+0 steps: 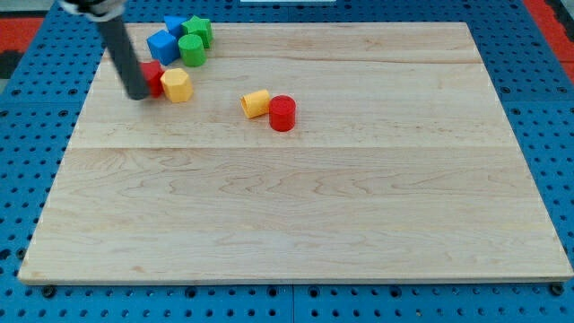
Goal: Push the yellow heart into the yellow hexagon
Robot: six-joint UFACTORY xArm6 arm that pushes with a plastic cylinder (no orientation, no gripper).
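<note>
Near the view's top left: my tip (136,93) is moving, just left of a red block (153,78), which is touching the yellow hexagon (178,85).
Yellow heart (256,104): lying right of the hexagon, apart from it, touching a red cylinder (282,113).
Handling: the heart is looking small, light and rigid, likely sliding easily on the wooden surface (296,215); I am judging a push on its right side best, though the cylinder is crowding that side.
Pincer: none; the rod is holding nothing.
Others: blue blocks (167,40) and green blocks (195,39) are clustering above.
Writing: none readable.
</note>
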